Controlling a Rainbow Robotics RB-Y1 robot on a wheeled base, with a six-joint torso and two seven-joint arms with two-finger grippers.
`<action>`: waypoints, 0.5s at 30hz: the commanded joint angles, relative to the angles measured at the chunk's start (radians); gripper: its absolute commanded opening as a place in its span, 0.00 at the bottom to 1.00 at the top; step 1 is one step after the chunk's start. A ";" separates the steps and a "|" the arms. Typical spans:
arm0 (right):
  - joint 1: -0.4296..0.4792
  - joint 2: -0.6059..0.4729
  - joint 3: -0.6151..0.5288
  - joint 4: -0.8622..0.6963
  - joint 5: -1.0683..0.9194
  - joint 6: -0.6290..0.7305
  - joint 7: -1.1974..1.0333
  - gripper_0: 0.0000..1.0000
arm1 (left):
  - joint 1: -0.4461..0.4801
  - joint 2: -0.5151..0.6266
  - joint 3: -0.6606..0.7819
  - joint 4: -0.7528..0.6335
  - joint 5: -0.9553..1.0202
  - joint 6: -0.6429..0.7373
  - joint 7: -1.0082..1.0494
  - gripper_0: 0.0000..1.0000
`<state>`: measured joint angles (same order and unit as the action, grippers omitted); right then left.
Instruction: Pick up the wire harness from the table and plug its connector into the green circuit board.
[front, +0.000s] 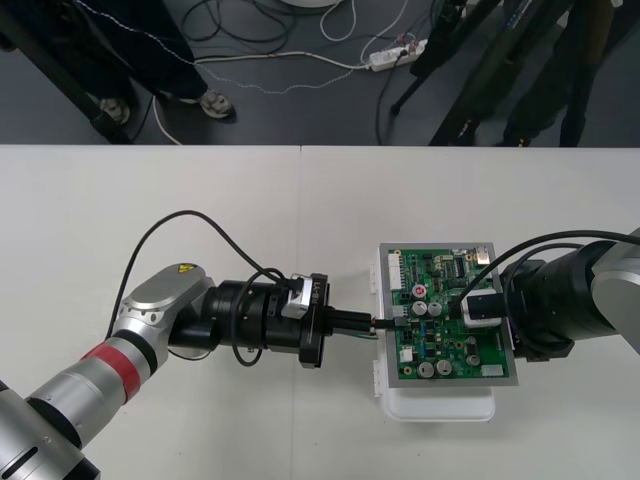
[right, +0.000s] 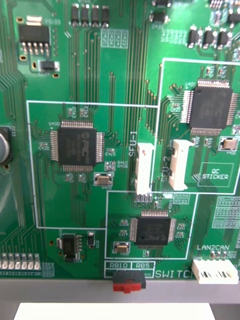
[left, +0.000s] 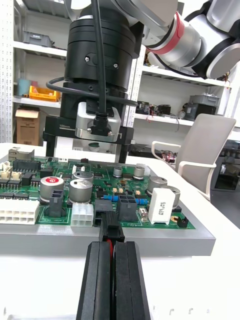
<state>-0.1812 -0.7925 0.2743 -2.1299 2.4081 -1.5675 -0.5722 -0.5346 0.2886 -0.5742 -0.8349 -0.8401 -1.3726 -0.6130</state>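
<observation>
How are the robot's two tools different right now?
The left tool lies level beside the board, at its left edge. The right tool stands beside the board, pointing down at the table.
The left tool is shut on the plug. The right tool is away from the plug, just off the board's right edge.
Both tools are black and close to the board.

left arm (front: 160, 300): silver, red ring (front: 112, 362), yellow warning sticker (front: 184, 270) | cable (front: 170, 222): black | left hand (left: 112, 247): black
</observation>
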 joint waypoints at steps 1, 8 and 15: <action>-0.026 0.015 0.014 -0.021 -0.021 -0.003 0.002 1.00 | -0.041 -0.032 -0.026 -0.029 0.013 0.026 0.042 0.00; -0.026 0.015 0.014 -0.021 -0.024 -0.003 -0.011 1.00 | -0.041 -0.032 -0.026 -0.029 0.023 0.041 0.033 0.00; -0.026 0.015 0.013 -0.021 -0.027 -0.003 -0.014 1.00 | -0.041 -0.037 -0.026 -0.030 0.041 0.041 0.030 0.00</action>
<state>-0.1812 -0.7925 0.2743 -2.1286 2.4068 -1.5676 -0.5726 -0.5346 0.2886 -0.5749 -0.8349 -0.8229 -1.3671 -0.6130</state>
